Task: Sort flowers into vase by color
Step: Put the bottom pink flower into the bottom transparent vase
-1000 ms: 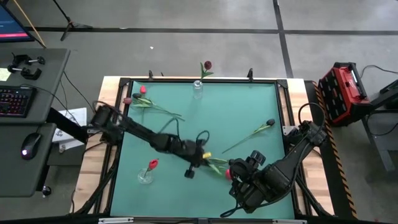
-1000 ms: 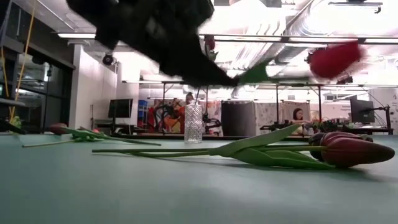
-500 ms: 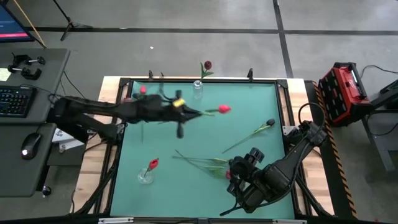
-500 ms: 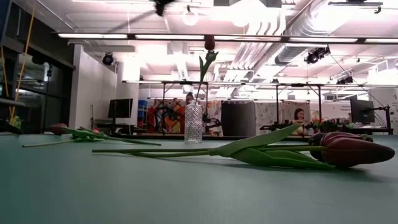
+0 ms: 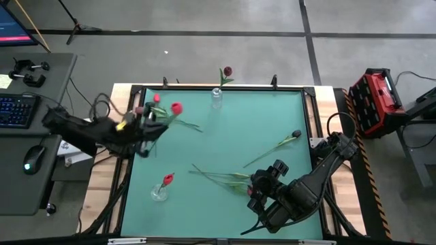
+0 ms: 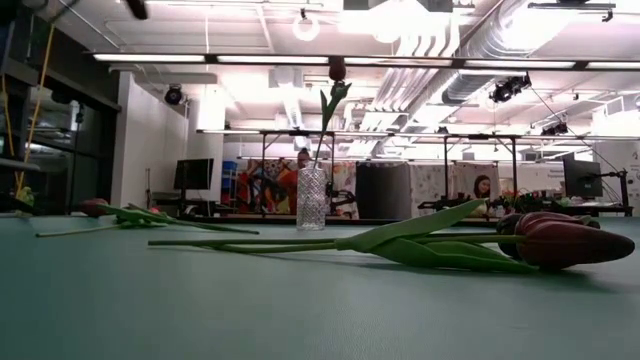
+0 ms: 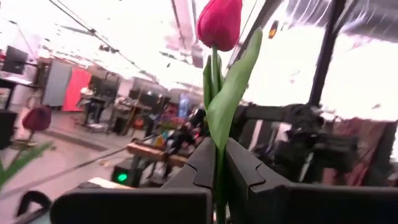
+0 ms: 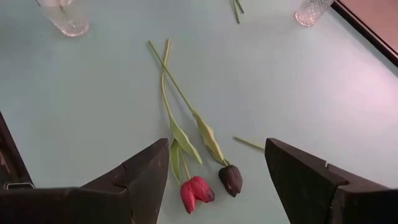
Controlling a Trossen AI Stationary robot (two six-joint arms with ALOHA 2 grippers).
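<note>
The left gripper point(image 5: 151, 122) is up in the air over the far left part of the green counter point(image 5: 259, 122). Its jaws are closed tight on the stem of a red-pink flower point(image 7: 219, 25). The stem goes up between the two fingers point(image 7: 202, 163), and the red head pokes out past the jaws. From above, that same head point(image 5: 176, 107) sits just beyond the jaws, toward the middle of the counter.

The right gripper point(image 8: 217, 171) waits at the near right side of the counter. Its jaws are wide open and hold nothing. Right in front of the open jaws lie two flowers side by side. One has a red head point(image 8: 195, 190) and one has a dark head point(image 8: 231, 179). Their long stems point away from the jaws.

A glass vase point(image 5: 216, 97) stands at the far edge of the counter with a dark flower point(image 5: 227, 71) in it. Another glass vase point(image 5: 159, 194) stands near the front left with a red flower point(image 5: 167, 180) in it. One more dark flower point(image 5: 296, 135) lies on the right side, a bit beyond the right jaws. More flowers point(image 5: 151, 109) lie on the counter close beside the left jaws.
</note>
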